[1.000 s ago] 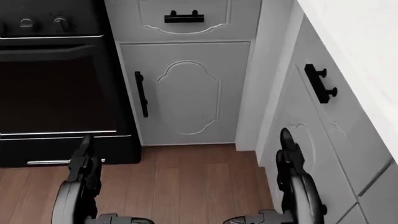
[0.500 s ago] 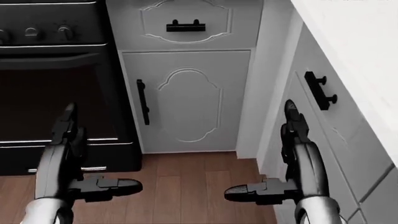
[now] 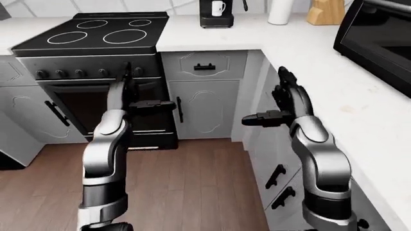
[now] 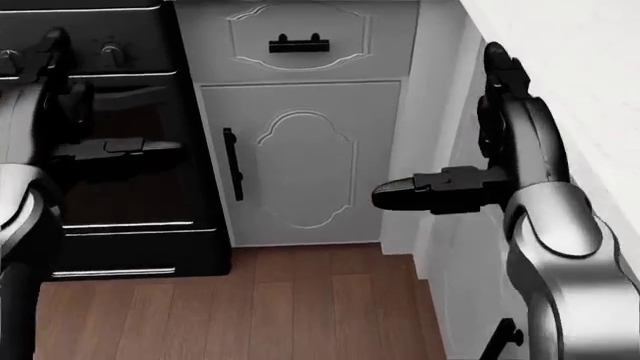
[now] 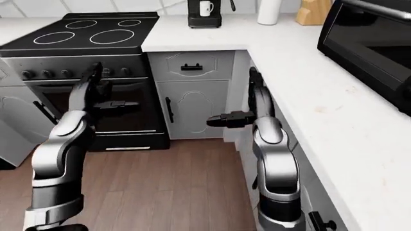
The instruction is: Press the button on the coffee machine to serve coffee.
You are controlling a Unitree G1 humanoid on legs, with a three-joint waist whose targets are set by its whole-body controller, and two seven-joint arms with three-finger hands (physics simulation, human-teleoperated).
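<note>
The black coffee machine (image 3: pixel 216 13) stands at the top of the left-eye view on the white counter, with a white mug (image 3: pixel 219 7) under its spout. Its button is too small to make out. Both hands hang well below it, in front of the cabinets. My left hand (image 3: pixel 142 87) is open before the oven's knob panel, fingers up and thumb pointing right. Beside the corner cabinet my right hand (image 3: pixel 264 97) is open too, with its thumb pointing left. Neither hand holds or touches anything.
A black stove (image 3: pixel 96 33) with an oven fills the left. A white corner cabinet (image 3: pixel 205 106) sits below the coffee machine. The counter (image 3: pixel 308 62) runs down the right and carries a microwave (image 3: pixel 379 38), a knife block (image 3: pixel 324 12) and a white roll (image 3: pixel 281 12). Wood floor (image 3: pixel 192 183) lies below.
Both arms have risen in the head view, from the bottom edge up to knob and drawer height. The hands stay open. The view has shifted slightly.
</note>
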